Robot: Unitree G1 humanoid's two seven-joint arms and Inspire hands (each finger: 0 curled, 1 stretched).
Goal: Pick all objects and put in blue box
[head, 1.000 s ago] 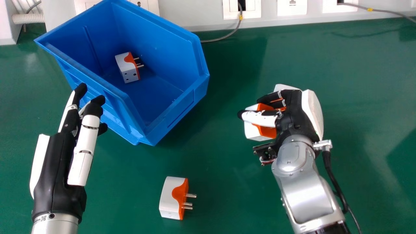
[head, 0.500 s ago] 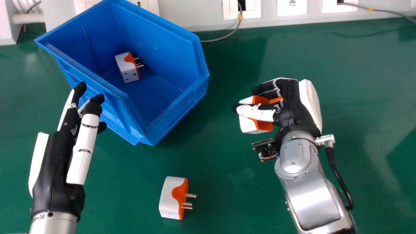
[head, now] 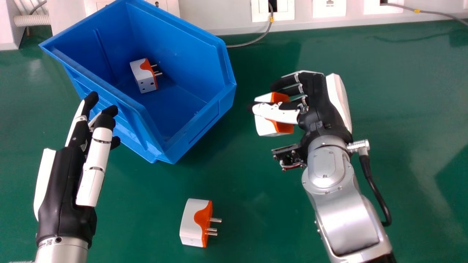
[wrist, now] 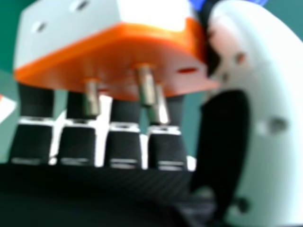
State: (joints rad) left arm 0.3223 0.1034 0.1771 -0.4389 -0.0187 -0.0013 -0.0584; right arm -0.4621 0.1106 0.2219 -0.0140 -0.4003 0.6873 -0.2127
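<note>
1. Green tabletop (head: 256, 219), with a pale wall (head: 215, 18) behind it, white socket panels (head: 329, 9), a ribbed hose (head: 31, 20) and a thin grey cable (head: 256, 40).
2. One blue box (head: 215, 113) sits on the table.
3. Four plug adapters, white and orange: one (head: 144, 76) inside the box, two (head: 192, 224) lying on the table, and one (head: 272, 128) gripped in the curled right hand (head: 314, 98), apart from the box.
4. The left hand (head: 58, 186) is open beside the box; whether it touches is unclear.
5. Fingers and thumb partly hide the gripped adapter; its metal pins are blurred in the right hand view, its body cut off.
</note>
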